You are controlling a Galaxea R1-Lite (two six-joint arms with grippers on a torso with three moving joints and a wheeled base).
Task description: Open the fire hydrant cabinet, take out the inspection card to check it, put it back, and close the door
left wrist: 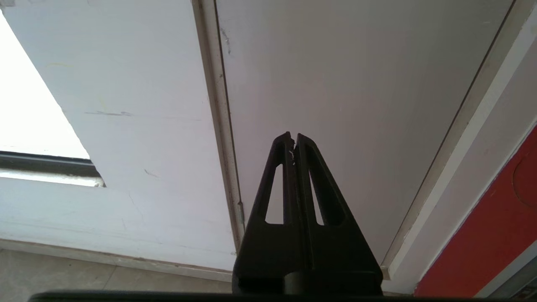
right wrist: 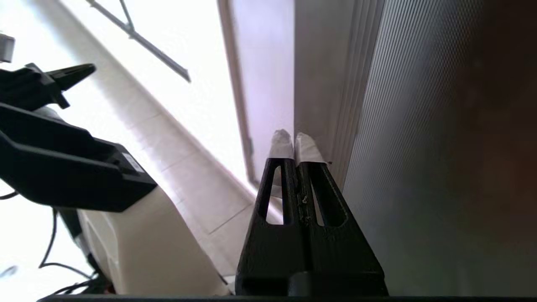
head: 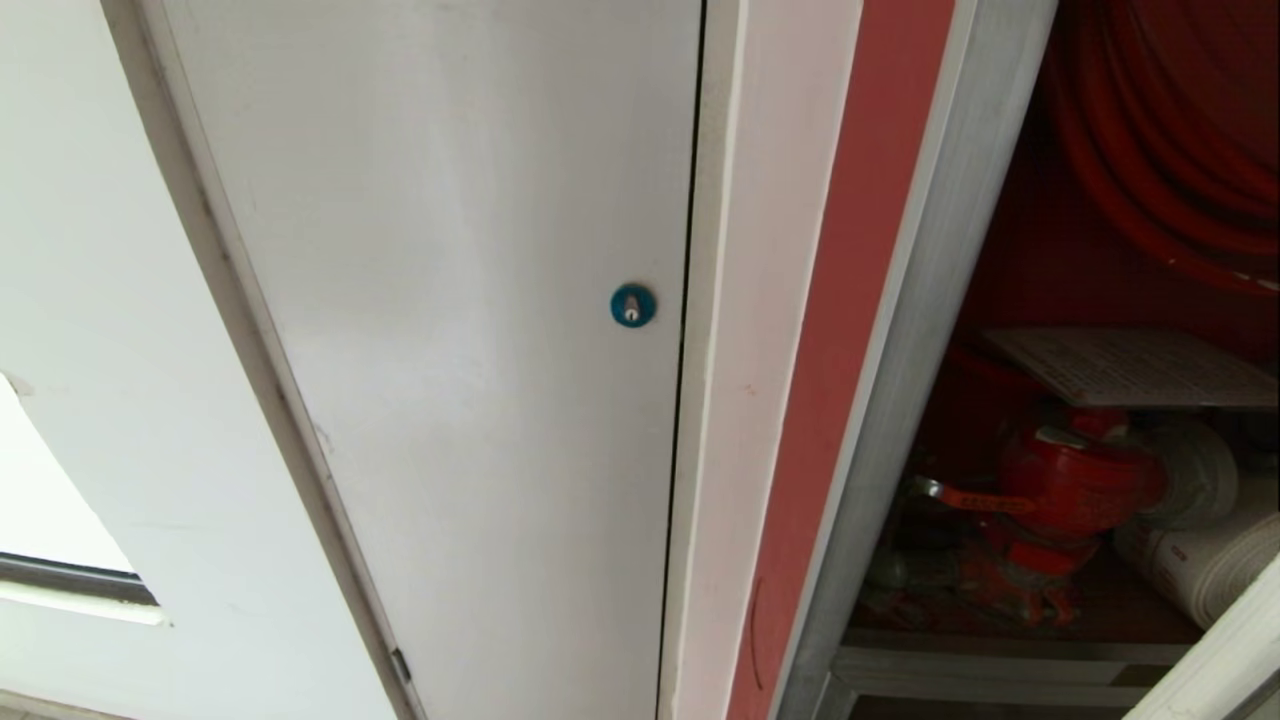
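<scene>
Lying inside fire hydrant cabinet, inspection card, right claw elsewhere

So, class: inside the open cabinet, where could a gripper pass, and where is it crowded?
Free: the gap between the inspection card and the hose reel above. Crowded: below the card, around the red valve and white rolled hose.

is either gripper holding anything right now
Nothing is held. The left gripper and right gripper are both shut on nothing; the inspection card lies inside the cabinet.

No text is legible; the inspection card bears rows too fine to read.
</scene>
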